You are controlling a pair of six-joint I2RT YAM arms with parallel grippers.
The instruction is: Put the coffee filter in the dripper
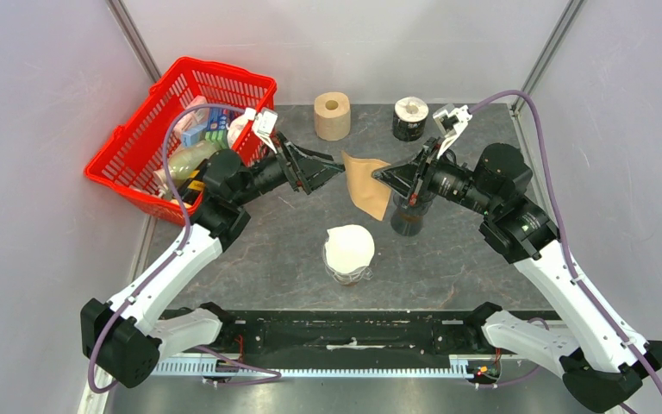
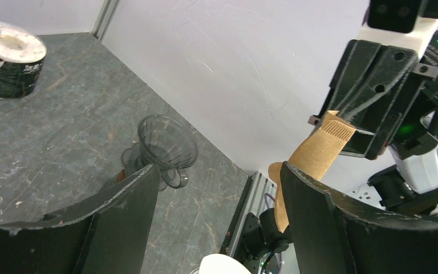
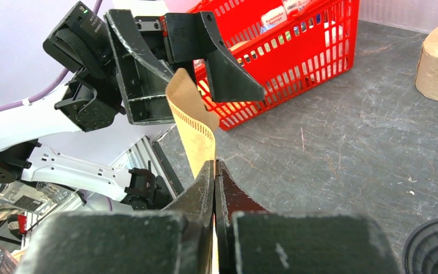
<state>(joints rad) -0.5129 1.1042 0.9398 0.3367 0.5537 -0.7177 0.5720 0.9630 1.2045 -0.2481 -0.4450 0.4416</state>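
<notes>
Pinching the brown paper coffee filter [image 1: 367, 188] along its crimped edge, the right end effector [image 1: 381, 175] is pressed together and holds it above the grey marbled bench [image 1: 267, 250]. The left end effector [image 1: 334, 169] is spread near the opposite edge. The clear ribbed conical dripper [image 2: 166, 145] stands below.

Right gripper [image 1: 379, 176] overhangs the dripper [image 1: 409, 222]; room to pass on its left, before the white-topped vessel [image 1: 349, 250]

No readable text — nothing legible
</notes>
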